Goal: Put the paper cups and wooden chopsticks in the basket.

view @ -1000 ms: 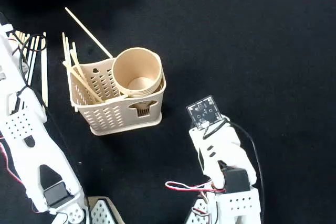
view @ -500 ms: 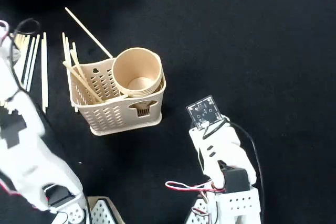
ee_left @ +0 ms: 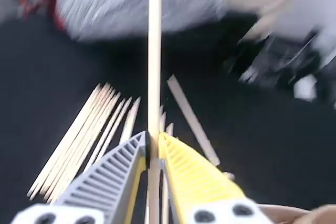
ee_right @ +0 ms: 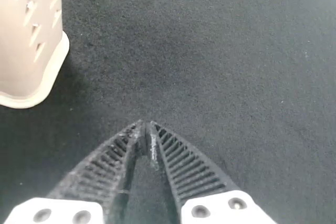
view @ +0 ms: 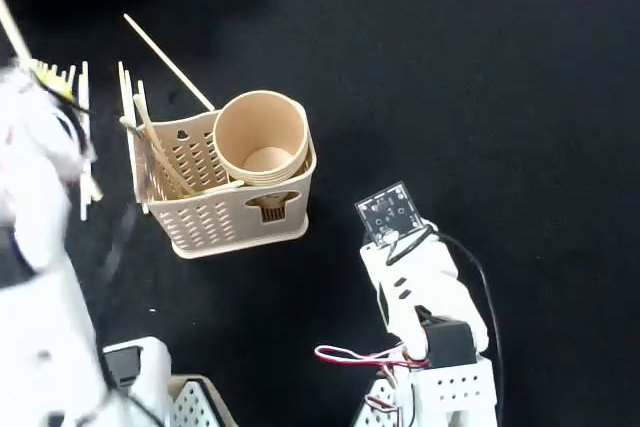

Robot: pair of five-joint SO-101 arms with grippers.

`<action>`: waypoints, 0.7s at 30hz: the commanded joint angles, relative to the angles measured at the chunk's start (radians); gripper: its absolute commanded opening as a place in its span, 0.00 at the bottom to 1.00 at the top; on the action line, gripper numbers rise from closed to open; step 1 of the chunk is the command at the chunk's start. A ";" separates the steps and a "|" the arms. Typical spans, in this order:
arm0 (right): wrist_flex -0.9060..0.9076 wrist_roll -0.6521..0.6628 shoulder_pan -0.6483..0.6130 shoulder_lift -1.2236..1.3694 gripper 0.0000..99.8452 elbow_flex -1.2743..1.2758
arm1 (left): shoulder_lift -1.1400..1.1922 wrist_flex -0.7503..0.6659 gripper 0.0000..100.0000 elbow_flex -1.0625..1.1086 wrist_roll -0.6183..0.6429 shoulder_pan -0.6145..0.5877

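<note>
A beige slotted basket stands left of centre on the black table. Paper cups sit nested in its right half, and several wooden chopsticks lean in its left half. More chopsticks lie loose at the far left, seen as a fanned pile in the left wrist view. My left gripper is shut on one chopstick, held above that pile, left of the basket. My right gripper is shut with nothing in it, low over bare cloth, right of the basket's corner.
The right arm stands at the front, right of the basket. Black cloth covers the table to the right and behind. Dark clutter lines the far edge. A pale slotted object lies at the front edge by the left arm's base.
The left arm has risen from the loose pile with a chopstick in its gripper and swung toward the far left. The right arm, basket and cups have not moved.
</note>
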 commanded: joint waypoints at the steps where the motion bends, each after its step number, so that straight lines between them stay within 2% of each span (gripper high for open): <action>1: 0.002 -0.003 0.008 -0.081 0.01 -0.004 | -0.341 -0.321 0.03 0.392 0.012 0.124; 8: 0.002 -0.003 0.008 -0.081 0.01 -0.004 | -0.769 -0.838 0.03 0.964 0.006 0.252; 11: 0.002 -0.003 0.008 -0.081 0.01 -0.004 | -0.879 -0.982 0.03 1.136 0.005 0.291; 18: 0.002 -0.003 0.008 -0.081 0.01 -0.004 | -0.879 -0.895 0.03 1.224 0.005 0.323; 19: 0.002 -0.003 0.008 -0.081 0.01 -0.004 | -0.876 -0.875 0.04 1.218 0.003 0.325; 21: 0.002 -0.003 0.008 -0.081 0.01 -0.004 | -0.878 -0.818 0.13 1.198 -0.034 0.321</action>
